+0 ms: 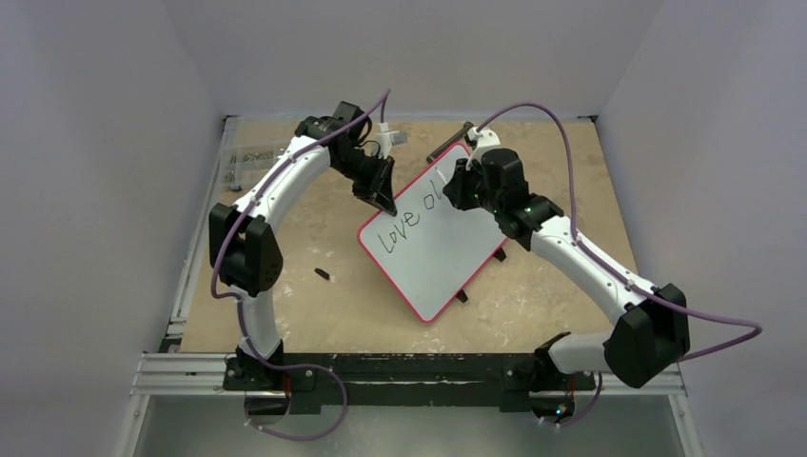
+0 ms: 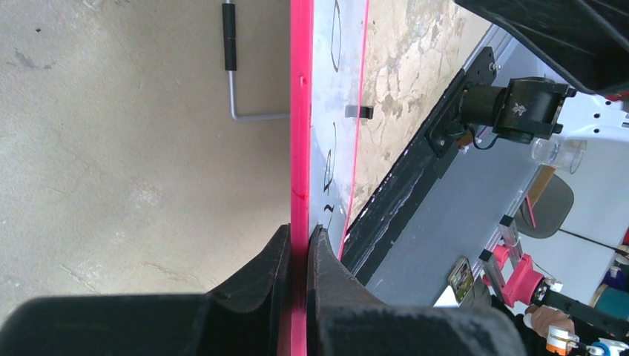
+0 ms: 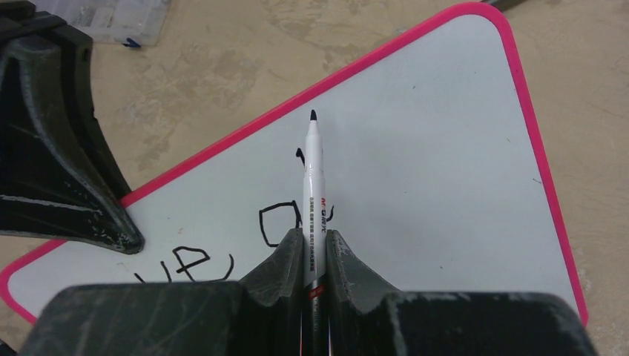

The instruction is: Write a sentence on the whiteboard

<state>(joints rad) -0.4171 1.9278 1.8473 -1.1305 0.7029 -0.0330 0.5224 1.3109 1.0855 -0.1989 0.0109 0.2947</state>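
At whiteboard, pinched by left hand | sentence partly hidden behind right hand pinching marker

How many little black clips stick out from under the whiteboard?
2. One clip pokes out midway along the whiteboard's right-hand edge, another nearer its bottom corner. More may hide underneath.
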